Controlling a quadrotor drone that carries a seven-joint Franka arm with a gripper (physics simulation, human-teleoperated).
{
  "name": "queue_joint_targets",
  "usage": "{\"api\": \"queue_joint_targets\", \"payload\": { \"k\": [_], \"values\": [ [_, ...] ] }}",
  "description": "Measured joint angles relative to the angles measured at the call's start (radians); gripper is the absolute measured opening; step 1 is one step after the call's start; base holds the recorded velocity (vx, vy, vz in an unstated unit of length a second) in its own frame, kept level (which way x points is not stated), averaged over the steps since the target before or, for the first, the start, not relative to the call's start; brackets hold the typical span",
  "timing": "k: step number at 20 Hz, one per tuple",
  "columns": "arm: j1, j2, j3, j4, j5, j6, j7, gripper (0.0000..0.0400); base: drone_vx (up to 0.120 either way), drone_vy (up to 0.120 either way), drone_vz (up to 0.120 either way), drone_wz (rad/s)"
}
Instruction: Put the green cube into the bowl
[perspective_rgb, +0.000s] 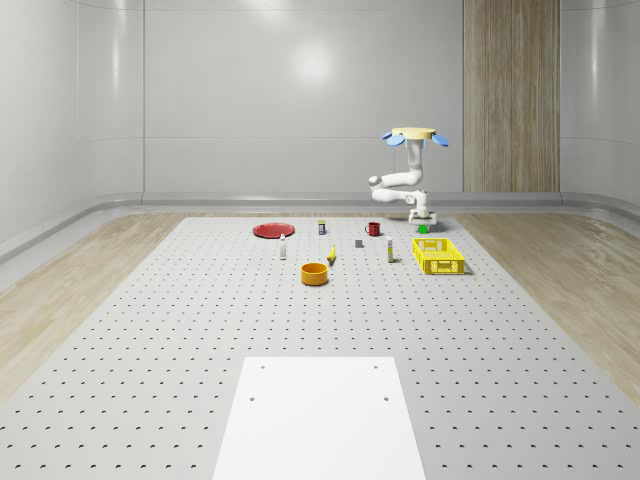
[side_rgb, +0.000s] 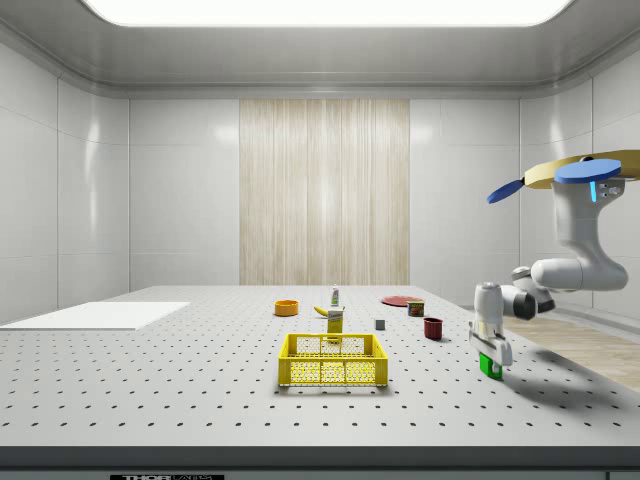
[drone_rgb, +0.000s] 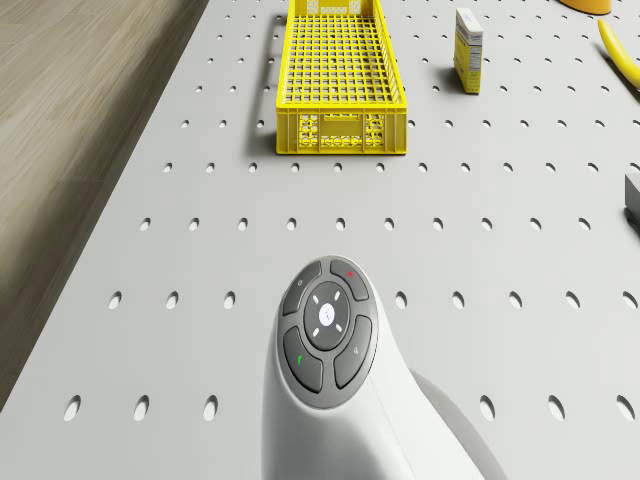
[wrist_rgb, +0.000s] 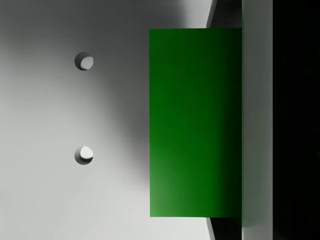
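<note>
A quadrotor drone (perspective_rgb: 413, 134) with yellow body and blue rotors hovers over the far right part of the perforated grey table (perspective_rgb: 200, 330) in the whole-scene view, its white arm bent down so the gripper (perspective_rgb: 424, 222) sits at the small green cube (perspective_rgb: 424, 229), beyond the yellow mesh crate (perspective_rgb: 438, 256) and well apart from the round orange bowl (perspective_rgb: 315, 273).

From the side, the drone (side_rgb: 585, 176) hangs at the view's right, the gripper (side_rgb: 490, 358) low over the green cube (side_rgb: 491, 368) on the table (side_rgb: 150, 390).

The drone's camera looks down past the arm's wrist to the crate (drone_rgb: 338, 80).

At the wrist, the cube (wrist_rgb: 195, 122) lies against one finger (wrist_rgb: 257, 120); whether the fingers pinch it cannot be told.
</note>
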Motion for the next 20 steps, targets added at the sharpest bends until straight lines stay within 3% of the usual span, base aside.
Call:
{"api": "queue_joint_targets", "payload": {
  "k": [7,13,20],
  "values": [
    [-0.005,-0.007,0.084,-0.022,0.087,-0.023,0.048,0.0251,0.0,-0.006,0.097,0.0],
    [-0.013,-0.025,0.115,-0.026,0.122,-0.013,0.071,0.0251,0.007,-0.12,0.12,0.0],
    [-0.022,-0.048,0.127,-0.026,0.14,0.006,0.071,0.0251,0.12,-0.12,0.12,0.0]
  ]
}}
